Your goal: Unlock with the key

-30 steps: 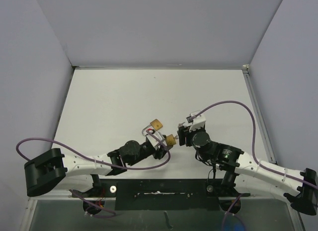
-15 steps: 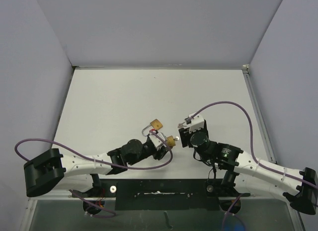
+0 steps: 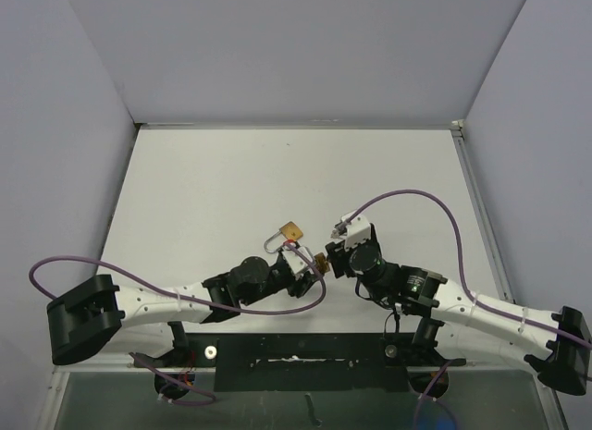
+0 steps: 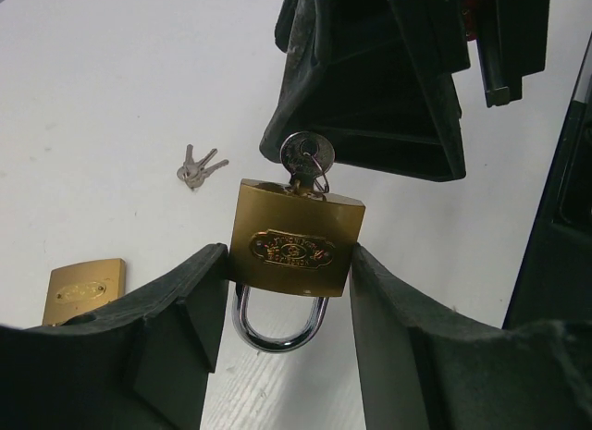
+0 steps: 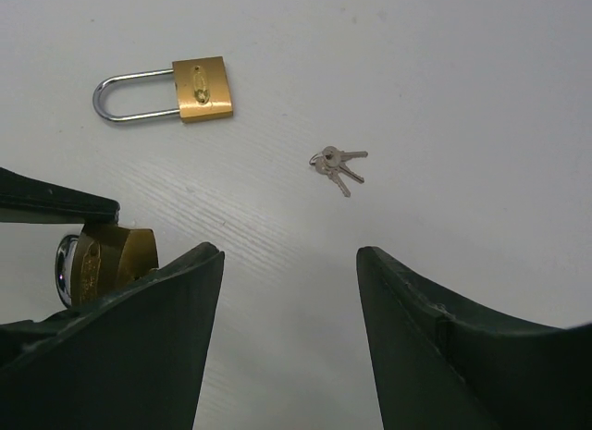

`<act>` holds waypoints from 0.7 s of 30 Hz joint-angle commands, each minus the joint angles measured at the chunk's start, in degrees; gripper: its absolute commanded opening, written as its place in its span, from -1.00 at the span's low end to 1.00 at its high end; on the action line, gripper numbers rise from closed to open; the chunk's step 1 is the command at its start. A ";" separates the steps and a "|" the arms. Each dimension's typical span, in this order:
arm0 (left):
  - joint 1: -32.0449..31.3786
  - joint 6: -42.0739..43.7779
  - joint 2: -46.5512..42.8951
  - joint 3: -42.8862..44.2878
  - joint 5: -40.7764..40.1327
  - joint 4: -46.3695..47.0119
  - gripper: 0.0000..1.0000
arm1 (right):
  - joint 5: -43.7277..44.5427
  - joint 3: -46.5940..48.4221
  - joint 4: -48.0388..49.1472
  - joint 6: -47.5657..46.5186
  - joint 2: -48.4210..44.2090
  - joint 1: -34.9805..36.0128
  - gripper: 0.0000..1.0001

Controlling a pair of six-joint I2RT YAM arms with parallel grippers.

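Your left gripper [image 4: 289, 264] is clamped on the brass padlock [image 4: 296, 250], shackle toward the wrist, with a key [image 4: 305, 157] seated in its keyhole. Your right gripper [image 5: 289, 254] hangs just beside it, fingers spread, grasping nothing. A second padlock [image 5: 199, 90] and spare keys [image 5: 338, 162] lie on the table [image 5: 462, 79].
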 commanded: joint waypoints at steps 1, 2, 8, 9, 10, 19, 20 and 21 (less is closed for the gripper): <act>-0.10 0.54 0.01 4.92 1.32 6.26 -1.00 | -3.59 2.50 3.82 -0.95 1.55 1.12 0.22; -0.06 0.61 0.03 5.06 1.28 6.46 -1.00 | -3.67 2.67 3.77 -0.96 2.20 1.23 0.22; -0.10 1.32 -0.76 5.20 0.28 7.50 -1.00 | -0.45 3.63 1.99 0.79 4.94 1.32 0.22; -0.10 1.40 -1.03 5.13 0.21 7.41 -1.00 | 0.56 3.81 1.39 1.36 5.05 1.40 0.22; -0.10 1.42 -1.29 5.07 0.16 7.26 -1.00 | 1.43 3.91 0.83 1.81 5.06 1.38 0.22; -0.06 -0.16 -1.97 4.27 -2.56 6.97 -1.00 | 4.09 2.26 -2.05 10.34 -3.76 -4.78 0.29; -0.10 -0.49 -1.99 4.17 -3.12 7.01 -1.00 | 3.06 1.40 -1.64 11.19 -6.57 -6.53 0.30; -0.09 -0.96 -2.04 3.93 -3.86 7.23 -1.00 | 1.77 0.43 -0.92 11.80 -9.25 -7.98 0.30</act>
